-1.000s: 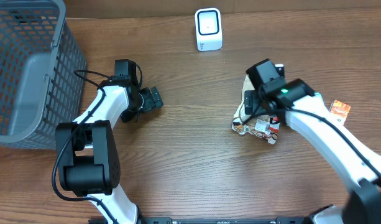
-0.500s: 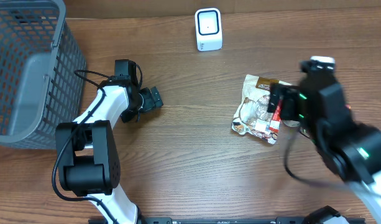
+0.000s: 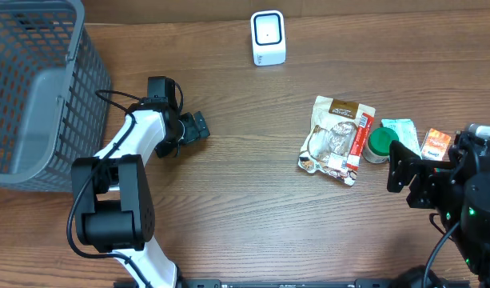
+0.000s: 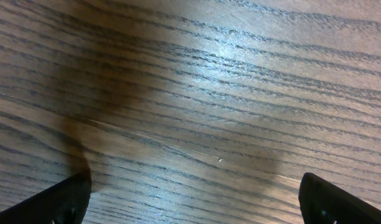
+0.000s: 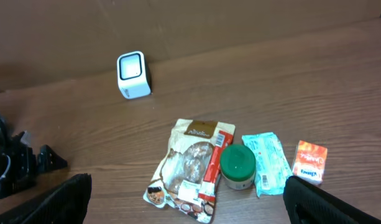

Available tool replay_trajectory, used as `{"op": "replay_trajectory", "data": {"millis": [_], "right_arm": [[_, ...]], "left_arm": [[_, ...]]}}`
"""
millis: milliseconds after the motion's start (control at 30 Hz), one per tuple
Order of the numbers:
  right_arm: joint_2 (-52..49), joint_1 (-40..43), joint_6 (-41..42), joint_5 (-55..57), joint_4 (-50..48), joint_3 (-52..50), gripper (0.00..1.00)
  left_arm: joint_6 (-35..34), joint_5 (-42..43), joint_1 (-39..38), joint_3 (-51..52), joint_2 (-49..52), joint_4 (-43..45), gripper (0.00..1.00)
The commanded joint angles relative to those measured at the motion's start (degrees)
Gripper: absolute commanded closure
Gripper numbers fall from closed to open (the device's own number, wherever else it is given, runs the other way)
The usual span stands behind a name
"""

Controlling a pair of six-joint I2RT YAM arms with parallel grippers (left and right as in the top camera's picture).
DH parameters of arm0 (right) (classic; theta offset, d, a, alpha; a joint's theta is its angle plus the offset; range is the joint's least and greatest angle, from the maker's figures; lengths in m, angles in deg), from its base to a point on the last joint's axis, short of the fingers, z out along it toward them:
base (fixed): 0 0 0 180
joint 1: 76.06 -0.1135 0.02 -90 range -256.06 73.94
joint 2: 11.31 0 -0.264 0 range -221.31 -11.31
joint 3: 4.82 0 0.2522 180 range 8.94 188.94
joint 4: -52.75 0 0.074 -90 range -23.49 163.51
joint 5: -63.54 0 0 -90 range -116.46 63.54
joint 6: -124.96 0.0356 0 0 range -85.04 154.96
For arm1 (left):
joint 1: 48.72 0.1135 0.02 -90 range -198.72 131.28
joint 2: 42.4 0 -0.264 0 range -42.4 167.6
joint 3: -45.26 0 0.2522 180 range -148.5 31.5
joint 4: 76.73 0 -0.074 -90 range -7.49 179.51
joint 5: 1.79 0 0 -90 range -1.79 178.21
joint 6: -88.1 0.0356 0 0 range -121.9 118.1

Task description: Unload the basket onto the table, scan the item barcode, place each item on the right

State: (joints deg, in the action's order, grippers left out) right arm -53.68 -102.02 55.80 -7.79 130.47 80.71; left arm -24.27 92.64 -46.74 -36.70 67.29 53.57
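Note:
Four items lie in a row at the right: a brown snack bag (image 3: 332, 136) (image 5: 189, 163) with a red printed stripe (image 3: 360, 141) (image 5: 210, 167) on its right edge, a green-lidded jar (image 3: 380, 142) (image 5: 238, 165), a teal packet (image 3: 402, 130) (image 5: 268, 162) and an orange box (image 3: 435, 144) (image 5: 309, 161). The white scanner (image 3: 268, 37) (image 5: 133, 74) stands at the table's far edge. My right gripper (image 3: 408, 181) (image 5: 189, 208) hangs open and empty, raised high on the near side of the items. My left gripper (image 3: 189, 130) (image 4: 199, 202) is open low over bare wood at the left.
A grey mesh basket (image 3: 37, 88) fills the far left corner. The left arm (image 3: 121, 192) runs from the near edge up to its gripper. Bare wooden tabletop (image 3: 252, 192) lies between the two arms.
My right arm has drawn back from over the snack bag toward the near right, uncovering the jar, teal packet and orange box. The left arm has not moved.

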Motion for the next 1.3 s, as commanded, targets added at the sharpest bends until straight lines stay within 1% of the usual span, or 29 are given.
{"op": "replay_trajectory", "data": {"millis": [0, 133, 300, 533, 567, 700, 833, 1033, 1167, 1267], "right_arm": [[2.1, 0.5, 0.1, 0.3, 0.0, -2.3, 0.0], [8.0, 1.1, 0.2, -1.1, -0.9, -7.3, 0.0], [17.6, 1.3, 0.2, -2.5, -4.5, -16.0, 0.0], [29.6, 5.2, 0.2, -3.8, -14.1, -30.4, 0.0], [32.0, 6.2, 0.1, -4.7, -17.6, -33.7, 0.0], [37.1, 7.0, 0.1, -6.3, -26.8, -39.8, 0.0], [40.8, 7.3, 0.1, -6.4, -38.2, -45.5, 0.0], [41.9, 9.2, -0.4, -7.1, -58.9, -53.9, 0.0], [42.2, 10.6, -4.5, -11.2, -70.9, -59.1, 0.0], [42.2, 11.5, -6.8, -13.8, -77.8, -62.3, 0.0]], "left_arm": [[-0.4, -1.0, 0.6, 3.0, 4.2, -0.6, 0.0], [-0.4, -1.0, 0.6, 3.0, 4.2, -0.6, 0.0], [-0.3, -1.0, 0.6, 3.0, 4.2, -0.6, 0.0], [-0.4, -1.0, 0.6, 3.0, 4.2, -0.6, 0.01], [-0.3, -1.0, 0.6, 3.0, 4.2, -0.6, 0.0], [-0.4, -1.0, 0.6, 3.0, 4.2, -0.6, 0.0], [-0.3, -1.0, 0.6, 3.0, 4.2, -0.6, 0.0], [-0.4, -1.0, 0.6, 3.0, 4.2, -0.6, 0.0], [-0.4, -1.0, 0.6, 3.0, 4.2, -0.6, 0.0], [-0.4, -1.0, 0.6, 3.0, 4.2, -0.6, 0.0]]}}
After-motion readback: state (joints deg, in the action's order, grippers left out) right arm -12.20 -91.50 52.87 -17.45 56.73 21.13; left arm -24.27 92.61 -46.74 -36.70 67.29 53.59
